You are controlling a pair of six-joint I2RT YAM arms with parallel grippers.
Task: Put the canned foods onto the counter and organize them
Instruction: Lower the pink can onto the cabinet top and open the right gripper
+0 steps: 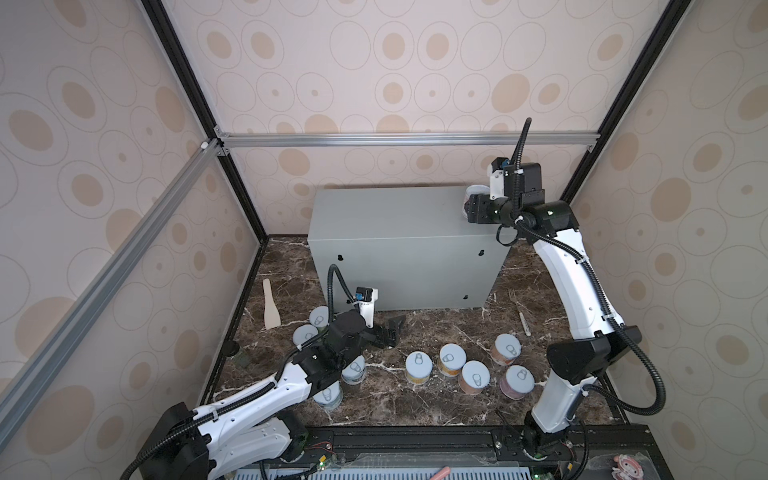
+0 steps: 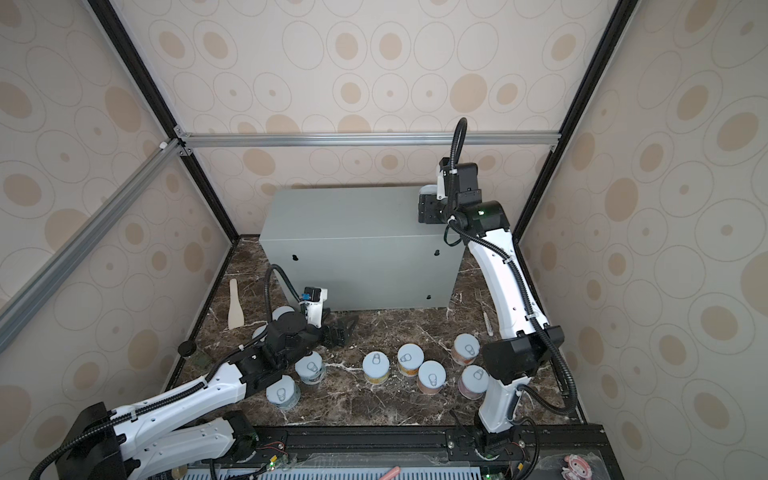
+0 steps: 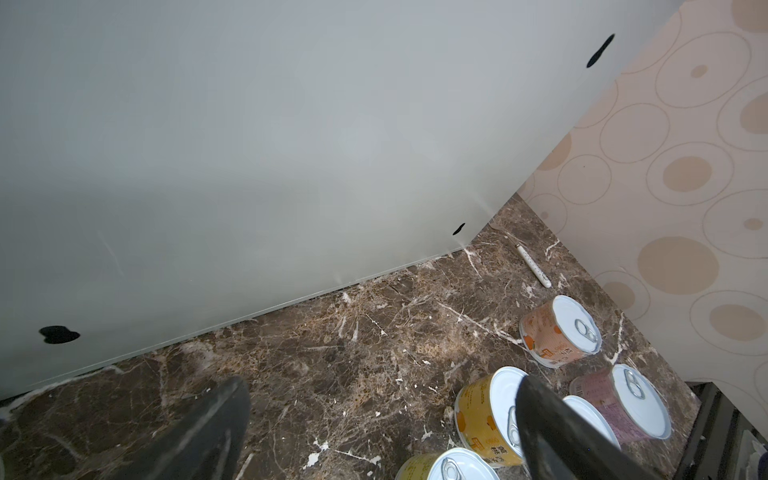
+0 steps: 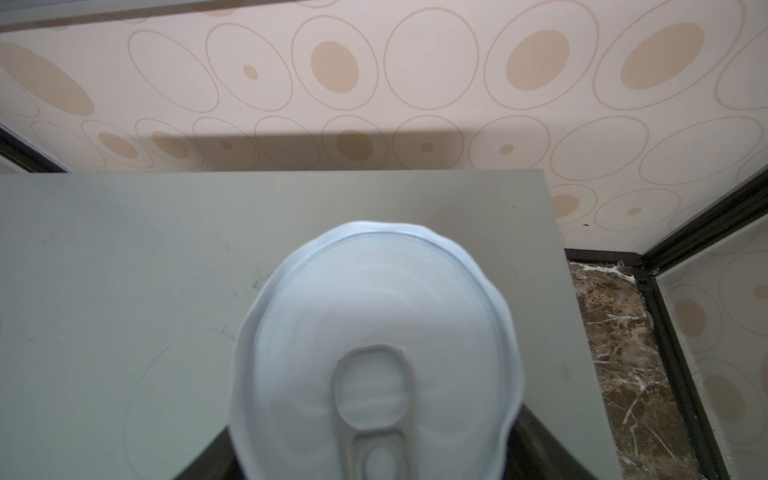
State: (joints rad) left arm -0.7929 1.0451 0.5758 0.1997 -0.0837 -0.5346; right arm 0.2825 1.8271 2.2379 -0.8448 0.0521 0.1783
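The counter is a grey metal box at the back of the marble. A can with a pale pull-tab lid is at its right rear end. My right gripper has a finger on each side of it; the lid looks blurred and hides any contact. Several more cans stand on the marble, among them a yellow one, an orange one and a pink one. My left gripper is open above bare marble in front of the counter, holding nothing.
A wooden spatula lies on the marble left of the counter. A fork lies to its right. Four cans crowd under and beside my left arm. Patterned walls and black frame posts close the space in.
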